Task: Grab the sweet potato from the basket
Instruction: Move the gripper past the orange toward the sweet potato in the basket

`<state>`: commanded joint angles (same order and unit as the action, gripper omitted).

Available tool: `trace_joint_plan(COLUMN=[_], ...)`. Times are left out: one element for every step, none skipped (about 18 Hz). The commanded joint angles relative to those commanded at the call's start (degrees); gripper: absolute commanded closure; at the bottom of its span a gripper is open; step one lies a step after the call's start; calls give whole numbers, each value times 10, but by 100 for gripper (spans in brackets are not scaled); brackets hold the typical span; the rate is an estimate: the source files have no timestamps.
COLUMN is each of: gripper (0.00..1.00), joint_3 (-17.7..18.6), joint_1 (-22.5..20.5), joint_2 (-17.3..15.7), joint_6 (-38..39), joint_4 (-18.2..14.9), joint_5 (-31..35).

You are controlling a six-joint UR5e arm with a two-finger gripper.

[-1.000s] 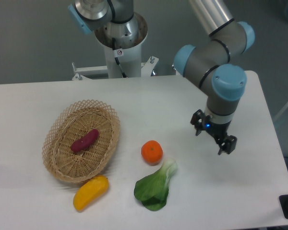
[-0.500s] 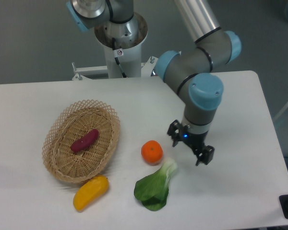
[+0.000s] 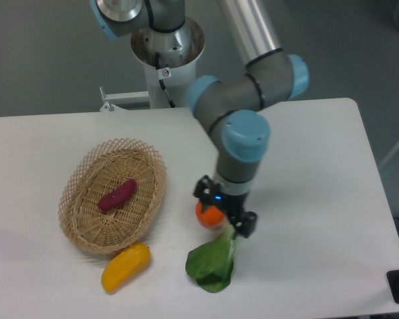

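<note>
Swung leftward across the table since a second ago: gripper (image 3: 225, 211) now over the orange (image 3: 209, 214), fingers spread, holding nothing. Bok choy (image 3: 213, 261) just below, yellow vegetable (image 3: 125, 266) farther left. Sweet potato (image 3: 117, 195) well off to the left, lying in the basket (image 3: 77, 229). Probably light, firm, smooth; best pinched across the thick middle.

cam: single fixed view, no 2nd view to overlap | pos: high, front of table (image 3: 66, 133), opposite arm base (image 3: 167, 60) | facing: angled down twd base + grey backdrop | range: mid, most of tabletop in frame, left edge cut off
</note>
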<state>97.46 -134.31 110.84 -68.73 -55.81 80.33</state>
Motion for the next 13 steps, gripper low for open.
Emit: trace_joint_plan(gripper=[0, 0, 0, 0, 0, 0, 0, 0, 0, 0, 0, 0, 0], joint_3=[11, 20, 27, 32, 36, 40, 47, 52, 55, 61, 68, 74, 78], joint_1=[10, 18, 26, 36, 47, 61, 69, 81, 91, 100, 107, 114, 120], joint_2=[-8, -14, -17, -19, -22, -22, -22, -22, -22, -22, -22, -22, -22], joint_6=[-1, 0, -1, -1, -1, -2, -3, -2, -1, 1, 4, 9, 17], joint_4=[0, 1, 2, 2, 2, 2, 3, 3, 3, 2, 3, 3, 4], joint_5=[0, 1, 1, 1, 2, 2, 1, 1, 1, 0, 0, 0, 0])
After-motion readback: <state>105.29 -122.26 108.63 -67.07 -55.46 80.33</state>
